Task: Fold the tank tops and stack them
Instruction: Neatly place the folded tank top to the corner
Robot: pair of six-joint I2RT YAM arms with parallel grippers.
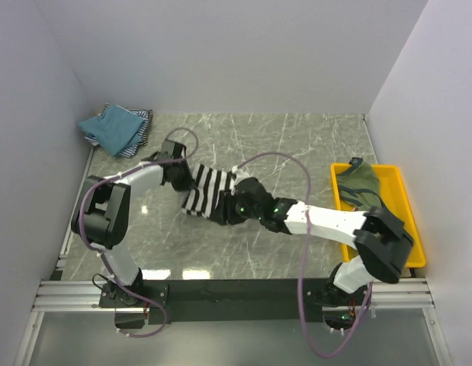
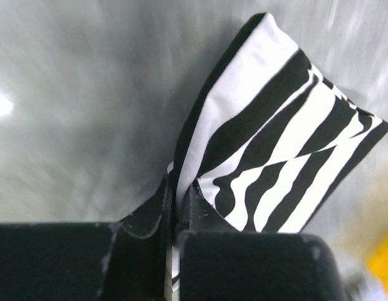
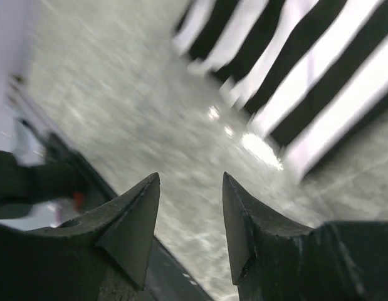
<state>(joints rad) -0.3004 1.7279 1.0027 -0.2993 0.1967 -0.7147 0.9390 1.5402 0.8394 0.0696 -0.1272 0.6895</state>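
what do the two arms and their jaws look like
Left arm and right arm: white shells, black joints, each trailing a purple cable. Jaws are black, the right pair tapering to points; green lights glow at the right wrist.

Soft matt cloth striped tank top (image 1: 210, 191) lies on a glossy, marble-veined table (image 1: 297, 145).

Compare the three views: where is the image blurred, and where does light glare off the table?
Top external: sharp, with glare patches on the table near the arm bases. Left wrist: table smeared, black-and-white striped tank top fairly crisp. Right wrist: everything beyond the right end effector blurred.
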